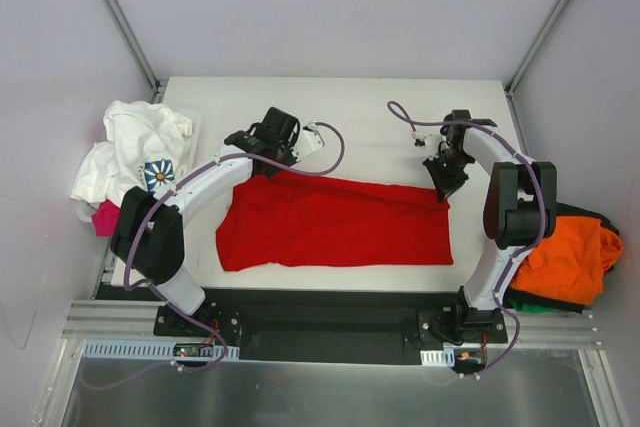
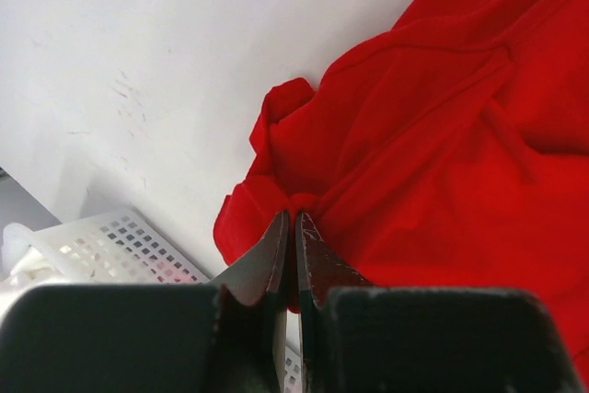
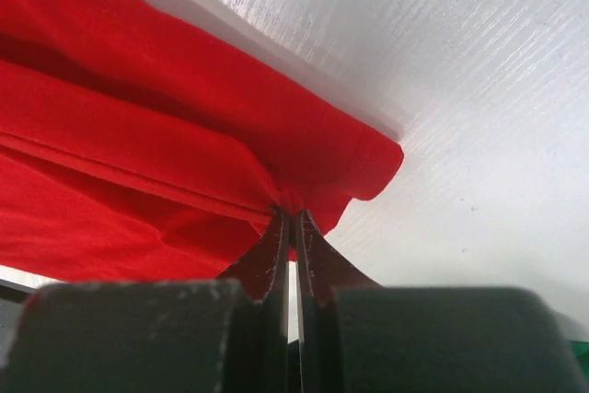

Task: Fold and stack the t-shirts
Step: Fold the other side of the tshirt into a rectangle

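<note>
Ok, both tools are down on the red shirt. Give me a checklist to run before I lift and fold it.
1. Grip of left tool on the red t-shirt, far left corner: ok, shut on cloth.
2. Grip of right tool on its far right corner: ok, shut on cloth.
3. Both cloth layers caught in each pinch: cannot tell.
4. Shirt lying flat: not ok, bunched beside the left tool and creased across the middle.
5. Left arm's purple cable free of the cloth: cannot tell, it loops close to the far edge.
6. The white printed t-shirt and orange t-shirt apart from the red one: ok.
</note>
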Robot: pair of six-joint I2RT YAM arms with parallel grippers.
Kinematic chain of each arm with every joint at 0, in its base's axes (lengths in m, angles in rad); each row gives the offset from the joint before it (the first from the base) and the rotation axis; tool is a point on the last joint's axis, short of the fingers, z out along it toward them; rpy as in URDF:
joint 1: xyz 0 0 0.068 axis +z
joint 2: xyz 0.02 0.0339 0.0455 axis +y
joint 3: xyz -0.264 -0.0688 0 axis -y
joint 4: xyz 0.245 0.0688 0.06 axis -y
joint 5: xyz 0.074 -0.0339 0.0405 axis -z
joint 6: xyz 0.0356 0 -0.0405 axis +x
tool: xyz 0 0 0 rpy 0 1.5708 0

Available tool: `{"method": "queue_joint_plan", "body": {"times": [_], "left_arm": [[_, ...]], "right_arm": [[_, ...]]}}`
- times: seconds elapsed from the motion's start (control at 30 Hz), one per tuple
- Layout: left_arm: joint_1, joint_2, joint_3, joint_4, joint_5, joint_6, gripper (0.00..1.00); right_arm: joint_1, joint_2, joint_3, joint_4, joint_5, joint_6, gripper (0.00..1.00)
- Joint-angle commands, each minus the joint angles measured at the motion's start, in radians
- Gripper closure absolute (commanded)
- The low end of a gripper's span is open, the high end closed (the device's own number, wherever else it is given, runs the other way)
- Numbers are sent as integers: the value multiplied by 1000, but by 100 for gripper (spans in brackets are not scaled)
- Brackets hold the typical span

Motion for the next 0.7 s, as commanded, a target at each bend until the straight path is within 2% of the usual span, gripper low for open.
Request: {"method": "queue_joint_plan", "body": {"times": [0.0,0.67], "left_arm": [[-4,-47,-31,-9,-40,-15,100],[-22,-153,-130,-20,-58,-27,100]], "right_arm": [[1,-52,-9,0,-2,-17,99],[1,-149,-79,-32,-14,-21,99]]}}
